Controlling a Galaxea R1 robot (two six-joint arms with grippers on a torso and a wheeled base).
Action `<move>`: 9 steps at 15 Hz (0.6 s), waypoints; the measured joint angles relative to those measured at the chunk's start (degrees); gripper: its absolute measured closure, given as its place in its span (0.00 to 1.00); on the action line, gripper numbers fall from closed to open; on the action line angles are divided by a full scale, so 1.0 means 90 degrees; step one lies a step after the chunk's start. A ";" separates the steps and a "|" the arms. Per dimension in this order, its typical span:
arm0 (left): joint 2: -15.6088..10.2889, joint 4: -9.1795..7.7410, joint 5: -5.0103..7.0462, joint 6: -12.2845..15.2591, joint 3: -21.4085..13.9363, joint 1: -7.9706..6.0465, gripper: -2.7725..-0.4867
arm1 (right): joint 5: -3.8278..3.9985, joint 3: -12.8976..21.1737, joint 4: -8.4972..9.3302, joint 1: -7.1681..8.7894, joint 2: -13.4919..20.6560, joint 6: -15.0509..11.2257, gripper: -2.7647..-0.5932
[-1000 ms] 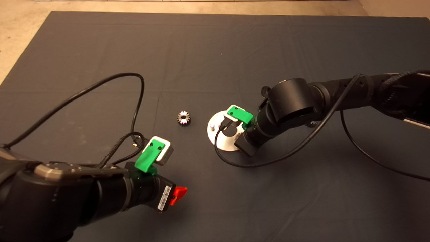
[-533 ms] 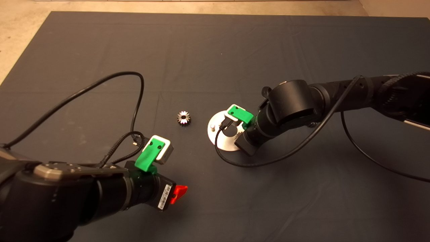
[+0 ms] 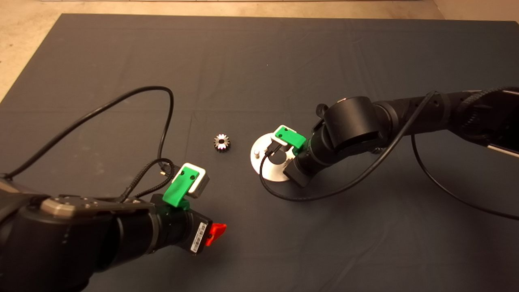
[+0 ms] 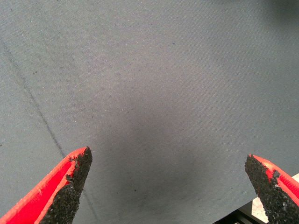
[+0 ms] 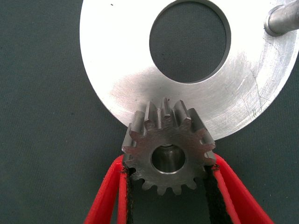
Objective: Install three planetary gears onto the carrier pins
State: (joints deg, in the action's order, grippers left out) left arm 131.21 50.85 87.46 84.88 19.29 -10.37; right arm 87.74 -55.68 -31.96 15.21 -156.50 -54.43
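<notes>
In the right wrist view my right gripper (image 5: 168, 179) is shut on a planetary gear (image 5: 167, 151), with a red finger on each side of its teeth. The gear sits at the rim of the shiny carrier disc (image 5: 117, 70), and a silver pin end shows inside its bore. A bare carrier pin (image 5: 282, 19) stands across the disc's central hole. From above, the right wrist covers the right part of the disc (image 3: 259, 147), leaving one pin (image 3: 256, 153) in sight. Another gear (image 3: 221, 142) lies flat on the mat left of the disc. My left gripper (image 3: 215, 234) hovers open at the lower left, over bare mat (image 4: 163, 93).
Black cables loop over the mat: one from the left arm (image 3: 164, 121), one below the disc from the right arm (image 3: 324, 198). The mat's far edge meets a beige floor (image 3: 24, 48).
The right arm has shifted only a touch over the disc. The left arm and the loose gear have not moved.
</notes>
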 joint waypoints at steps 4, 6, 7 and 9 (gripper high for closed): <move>-0.0014 0.0000 0.0000 0.0001 0.0000 -0.0001 0.18 | 0.0011 0.0001 -0.0007 0.0000 -0.0003 -0.0003 0.90; -0.0014 0.0000 0.0000 0.0001 0.0000 -0.0001 0.18 | 0.0013 -0.0002 -0.0009 0.0000 -0.0003 -0.0003 0.90; -0.0014 0.0000 0.0000 0.0001 0.0000 -0.0001 0.18 | 0.0011 -0.0002 -0.0012 0.0000 -0.0003 -0.0003 0.89; -0.0014 0.0000 0.0000 0.0001 0.0000 -0.0001 0.18 | 0.0014 -0.0002 -0.0016 0.0000 -0.0003 -0.0003 0.89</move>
State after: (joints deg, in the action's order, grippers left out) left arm 131.09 50.85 87.46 84.90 19.29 -10.38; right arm 87.87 -55.70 -32.11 15.21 -156.53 -54.46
